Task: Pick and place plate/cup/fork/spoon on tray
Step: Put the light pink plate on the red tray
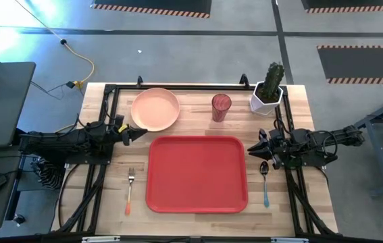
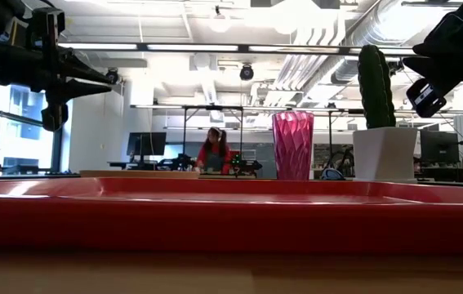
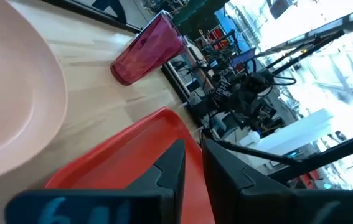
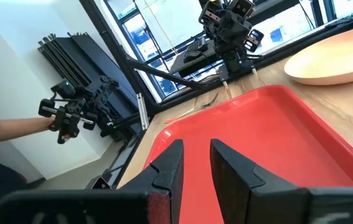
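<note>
We see the left gripper hovering just beside the plate, near the plate's front-left edge and the tray's far left corner; its fingers stand narrowly parted, holding nothing. The right gripper hangs at the tray's right rim, likewise narrowly parted and empty, with the spoon lying just beside it (teal handle toward the table's front). The fork lies left of the tray. The cup stands upright behind the tray, between plate and cactus pot.
</note>
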You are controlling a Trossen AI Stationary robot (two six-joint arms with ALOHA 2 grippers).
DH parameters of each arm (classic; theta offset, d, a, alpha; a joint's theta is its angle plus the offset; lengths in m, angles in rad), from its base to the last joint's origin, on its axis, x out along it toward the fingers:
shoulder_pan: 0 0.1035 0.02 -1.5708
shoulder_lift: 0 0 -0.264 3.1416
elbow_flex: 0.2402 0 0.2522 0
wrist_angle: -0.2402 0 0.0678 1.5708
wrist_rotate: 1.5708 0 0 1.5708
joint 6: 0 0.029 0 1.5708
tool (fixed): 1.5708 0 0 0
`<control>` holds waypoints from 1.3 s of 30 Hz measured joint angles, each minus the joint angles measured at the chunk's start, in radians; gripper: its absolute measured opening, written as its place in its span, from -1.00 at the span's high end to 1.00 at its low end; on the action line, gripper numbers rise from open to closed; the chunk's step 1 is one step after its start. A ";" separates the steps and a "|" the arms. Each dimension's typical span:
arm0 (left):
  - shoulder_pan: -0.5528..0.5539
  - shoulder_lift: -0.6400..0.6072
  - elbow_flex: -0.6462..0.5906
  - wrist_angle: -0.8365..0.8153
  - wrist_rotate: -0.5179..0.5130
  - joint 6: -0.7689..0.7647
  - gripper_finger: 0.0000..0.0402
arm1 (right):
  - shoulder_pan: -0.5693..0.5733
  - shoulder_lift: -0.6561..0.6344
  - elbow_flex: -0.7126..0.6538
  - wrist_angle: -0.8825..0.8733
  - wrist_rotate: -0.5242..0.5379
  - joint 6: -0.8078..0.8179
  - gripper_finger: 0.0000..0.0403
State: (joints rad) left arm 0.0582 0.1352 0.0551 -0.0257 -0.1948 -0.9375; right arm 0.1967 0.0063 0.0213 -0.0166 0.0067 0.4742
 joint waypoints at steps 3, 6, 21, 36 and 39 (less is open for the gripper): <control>0.000 0.000 0.000 -0.004 -0.001 0.008 0.70 | 0.000 0.000 0.000 0.000 0.000 0.000 0.66; 0.000 0.000 0.000 -0.019 -0.023 0.035 0.61 | 0.000 0.000 0.000 0.000 0.001 0.000 0.66; 0.000 0.006 0.062 0.225 -0.142 0.231 0.50 | 0.000 0.000 -0.002 0.139 0.193 0.051 0.66; 0.000 0.420 0.548 -0.121 -0.184 0.662 0.51 | 0.000 0.000 -0.002 0.435 0.335 0.040 0.66; 0.014 0.522 0.631 -0.204 -0.182 0.758 0.51 | 0.000 0.000 -0.002 0.487 0.335 -0.014 0.66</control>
State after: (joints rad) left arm 0.0724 0.6568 0.6861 -0.2295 -0.3773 -0.1791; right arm 0.1967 0.0059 0.0196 0.4700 0.3420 0.4599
